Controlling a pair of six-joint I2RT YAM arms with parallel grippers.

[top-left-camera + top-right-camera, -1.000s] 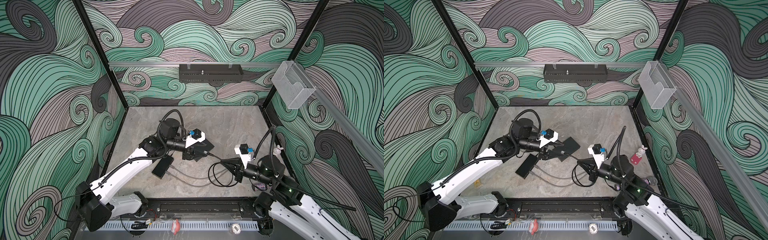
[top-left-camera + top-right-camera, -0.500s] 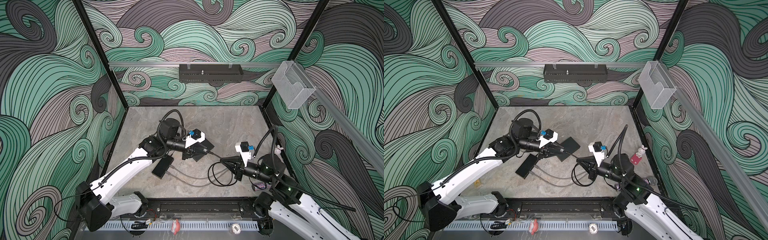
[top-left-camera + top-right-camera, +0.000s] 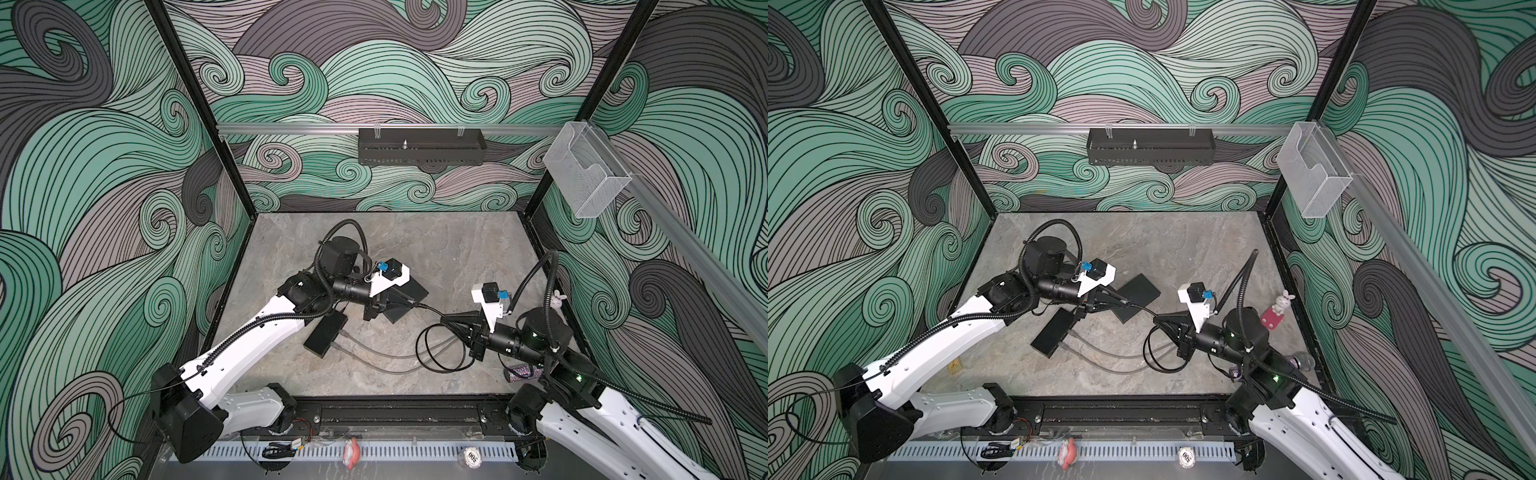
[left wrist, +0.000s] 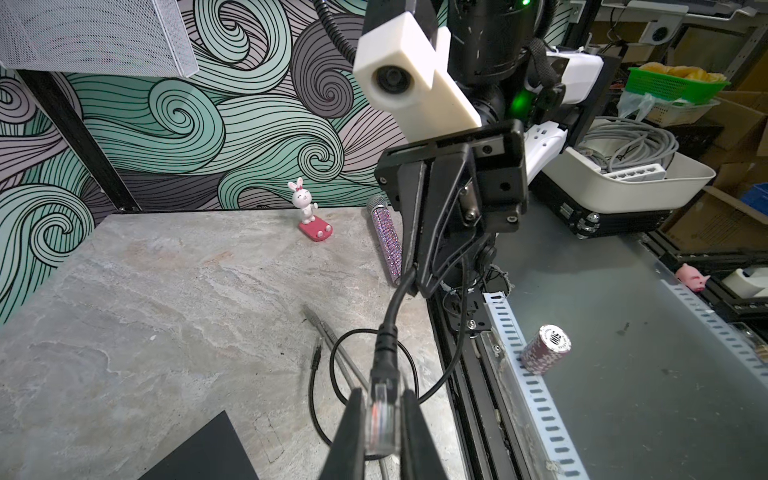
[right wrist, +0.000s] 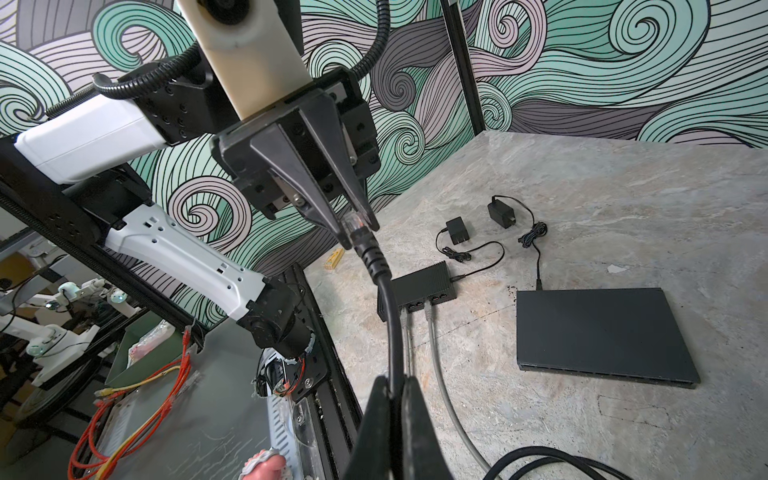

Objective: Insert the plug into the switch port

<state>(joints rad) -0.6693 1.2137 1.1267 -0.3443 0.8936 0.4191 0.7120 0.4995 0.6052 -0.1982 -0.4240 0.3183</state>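
"Where was the plug (image 4: 380,419)?"
"Pinched tight in the left gripper (image 4: 381,399), held above the counter (image 4: 166,291)."
"And the right gripper (image 5: 395,384)?"
"Clenched on the black cable (image 5: 388,324) trailing from that plug."

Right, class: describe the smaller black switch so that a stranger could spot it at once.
On the grey stone tabletop, look at its front-left part, beside the white left arm. The small black switch lies there. Unlike the wide flat black box further in, it is compact and has two grey cables plugged into its ports.
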